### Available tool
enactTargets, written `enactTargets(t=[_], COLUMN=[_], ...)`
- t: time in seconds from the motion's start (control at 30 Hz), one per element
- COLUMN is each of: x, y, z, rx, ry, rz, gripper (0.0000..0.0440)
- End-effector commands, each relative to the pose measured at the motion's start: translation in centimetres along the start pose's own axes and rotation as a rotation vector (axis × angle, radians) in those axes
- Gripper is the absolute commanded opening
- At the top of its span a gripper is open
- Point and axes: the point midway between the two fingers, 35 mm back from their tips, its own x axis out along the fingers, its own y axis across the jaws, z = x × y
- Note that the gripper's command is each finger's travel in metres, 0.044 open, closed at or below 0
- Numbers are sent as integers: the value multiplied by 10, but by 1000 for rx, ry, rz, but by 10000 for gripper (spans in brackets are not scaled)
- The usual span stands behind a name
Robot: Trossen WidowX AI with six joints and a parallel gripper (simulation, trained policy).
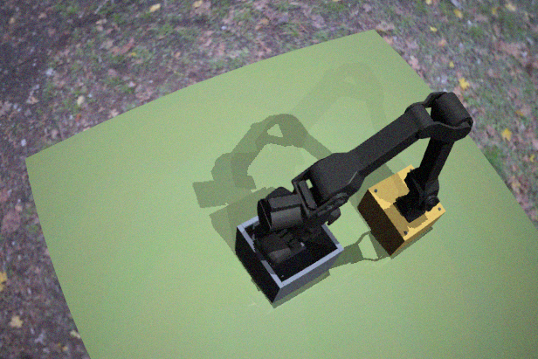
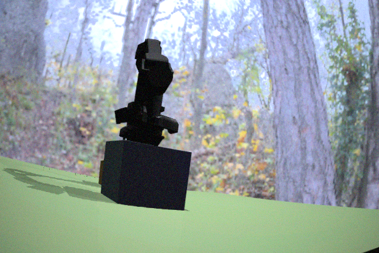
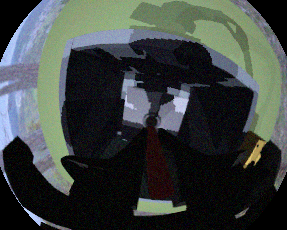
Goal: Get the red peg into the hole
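Note:
The open box is dark with a grey rim. The light plate at its bottom has a round dark hole. My gripper is shut on the red peg, which looks dark red between the fingers in the wrist view. The hand reaches down into the box in the top and exterior views, and the peg is hidden there. In the wrist view the peg's far end lines up with the hole. Whether it is above the hole or in it, I cannot tell.
A yellow block with small dark screws stands beside the box, under the arm's base. A sliver of it shows behind the box in the exterior view. The box walls surround the fingers. Both stand on a green table top.

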Motion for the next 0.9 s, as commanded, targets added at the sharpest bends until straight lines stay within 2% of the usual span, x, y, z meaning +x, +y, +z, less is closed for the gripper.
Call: enactTargets(t=[0.0, 0.13, 0.33, 0.47, 0.6, 0.87], x=[10, 16, 26, 28, 25, 18], y=[0, -1, -2, 0, 4, 11], z=[1, 3, 3, 0, 3, 6], rx=[-20, -34, -52, -56, -53, -41], ry=[7, 6, 11, 39, 85, 183], rz=[-6, -20, -47, -47, -38, -10], gripper=[0, 16, 119, 115, 149, 159])
